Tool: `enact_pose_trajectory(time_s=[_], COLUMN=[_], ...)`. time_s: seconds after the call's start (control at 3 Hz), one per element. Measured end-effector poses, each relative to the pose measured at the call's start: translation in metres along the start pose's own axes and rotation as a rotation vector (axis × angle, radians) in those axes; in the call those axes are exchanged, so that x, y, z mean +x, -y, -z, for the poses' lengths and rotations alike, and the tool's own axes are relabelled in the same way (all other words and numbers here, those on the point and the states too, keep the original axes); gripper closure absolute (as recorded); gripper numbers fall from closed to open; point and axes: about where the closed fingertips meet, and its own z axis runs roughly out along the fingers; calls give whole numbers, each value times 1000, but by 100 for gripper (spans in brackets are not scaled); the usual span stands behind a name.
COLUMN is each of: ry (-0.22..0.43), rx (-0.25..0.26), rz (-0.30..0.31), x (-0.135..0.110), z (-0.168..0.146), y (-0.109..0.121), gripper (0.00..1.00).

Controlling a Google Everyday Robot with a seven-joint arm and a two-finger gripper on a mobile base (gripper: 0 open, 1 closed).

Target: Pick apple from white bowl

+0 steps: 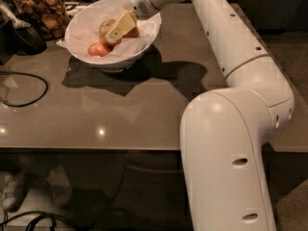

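Observation:
The white bowl (144,42) stands at the far left of the brown table. In it lies the apple (105,27), yellow-green and the largest, with a smaller reddish apple (98,49) in front of it and another reddish one (133,32) to its right. My gripper (115,32) reaches down into the bowl from the right and lies against the right side of the large apple, covering part of it. I cannot tell whether it has hold of the apple.
A glass jar of brown snacks (41,11) stands left of the bowl, beside a dark object (19,37). A black cable (24,88) loops on the table's left. My white arm (231,81) spans the right side. The table's front edge (96,149) is near.

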Motion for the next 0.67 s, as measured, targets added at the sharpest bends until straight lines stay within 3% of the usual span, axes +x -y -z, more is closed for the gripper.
enact_pose_trajectory(time_s=[0.33,0.67], ry=[5,9], rx=[-5,-9], rz=[-3,-3], x=[2,3], z=[-4,-6], y=[-2,-3], gripper=[17,13])
